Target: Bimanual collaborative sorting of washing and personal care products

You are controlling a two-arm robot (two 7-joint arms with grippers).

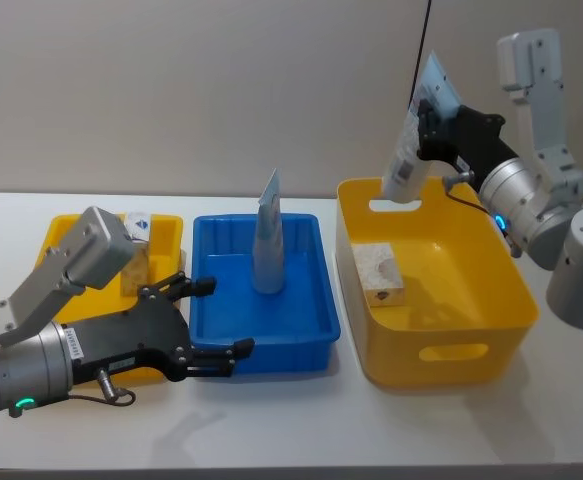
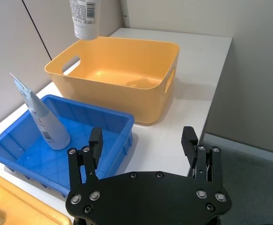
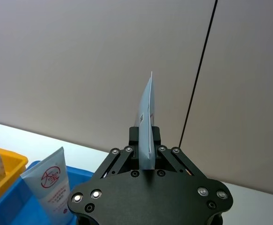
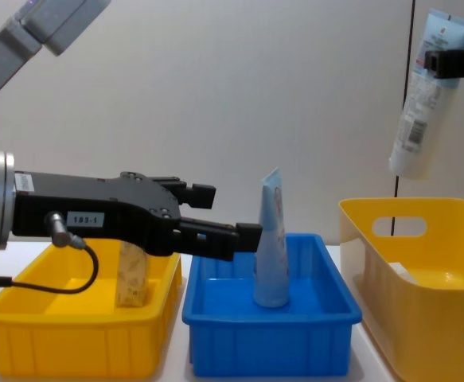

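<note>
Head view, upper right of the frame: a light-blue tube (image 1: 414, 140) is clamped in the right claw (image 1: 429, 128) and hung above the back rim of the large yellow bin (image 1: 441, 350), in which a beige pack (image 1: 381, 275) lies; delivery to this bin is judged unfinished, and another tube stands in the blue tray (image 1: 301, 330). At lower left the left claw (image 1: 216, 315) is spread open, empty, over the gap between blue tray and small yellow tray (image 1: 61, 225), holding a pack (image 1: 137, 250); a crossing path could be blocked by it
</note>
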